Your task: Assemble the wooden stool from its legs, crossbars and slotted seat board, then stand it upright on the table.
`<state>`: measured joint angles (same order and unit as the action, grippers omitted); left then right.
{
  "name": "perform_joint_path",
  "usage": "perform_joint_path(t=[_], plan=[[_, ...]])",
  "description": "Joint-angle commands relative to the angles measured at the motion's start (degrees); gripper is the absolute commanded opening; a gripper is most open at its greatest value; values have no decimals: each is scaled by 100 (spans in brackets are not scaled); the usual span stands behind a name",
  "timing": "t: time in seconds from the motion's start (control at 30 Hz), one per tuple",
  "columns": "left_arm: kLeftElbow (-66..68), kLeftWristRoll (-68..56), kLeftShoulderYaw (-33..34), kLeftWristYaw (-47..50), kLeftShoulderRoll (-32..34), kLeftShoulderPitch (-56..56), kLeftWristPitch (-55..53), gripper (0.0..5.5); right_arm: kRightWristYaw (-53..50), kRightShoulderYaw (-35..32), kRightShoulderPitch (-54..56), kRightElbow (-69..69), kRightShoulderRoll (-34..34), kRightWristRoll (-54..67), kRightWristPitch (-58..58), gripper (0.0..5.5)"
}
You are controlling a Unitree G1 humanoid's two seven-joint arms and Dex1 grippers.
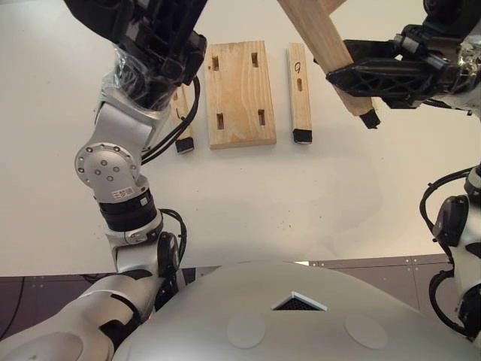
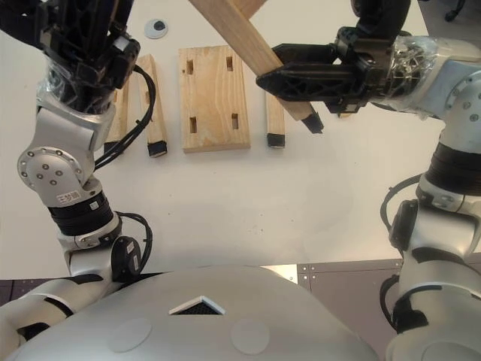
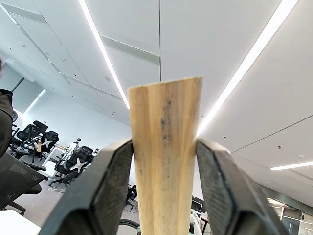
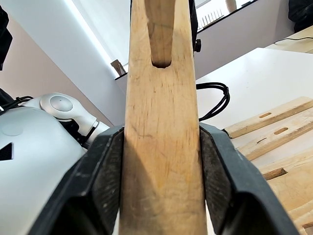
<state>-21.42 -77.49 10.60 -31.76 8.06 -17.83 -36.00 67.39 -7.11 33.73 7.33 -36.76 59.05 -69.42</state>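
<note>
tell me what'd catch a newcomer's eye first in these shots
First, the black right gripper clamped on a long pale wooden leg with a black foot cap, held slanting above the white table. The left gripper grips the other end of the same wooden leg. On the table, the flat rectangular seat board with four slots lies between spare wooden legs.

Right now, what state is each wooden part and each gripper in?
left gripper: fingers shut on the held leg
right gripper: fingers shut on the held leg
held leg: raised over the table, tilted, capped end lowest
seat board: flat on the table, all four slots empty
leg right of the board: lying flat, free
leg left of the board: lying flat, partly hidden
</note>
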Motion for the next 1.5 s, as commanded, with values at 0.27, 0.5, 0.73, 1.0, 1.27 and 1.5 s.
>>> perform_joint_path(t=[0.27,0.5,0.73,1.0,1.27,1.5], plan=[[120,8,-78,-10,146,41,-55,282,88,223,-86,223,-62,-1,197,201],[220,-130,-88,-21,105,102,-91,202,-23,317,-37,115,-8,-230,507,201],[882,-87,527,451,-1,-220,431,201,-401,485,81,-294,129,-612,733,285],[1674,757,1235,160,1211,-380,547,201,-589,1070,-184,-513,111,-1509,1381,291],[3202,2180,1038,-889,1639,-325,1017,201,-1004,1370,-239,-833,377,-2189,1841,291],[3108,2488,897,-1524,1546,-65,1011,201,-1041,1434,-211,-1008,463,-2432,1976,291]])
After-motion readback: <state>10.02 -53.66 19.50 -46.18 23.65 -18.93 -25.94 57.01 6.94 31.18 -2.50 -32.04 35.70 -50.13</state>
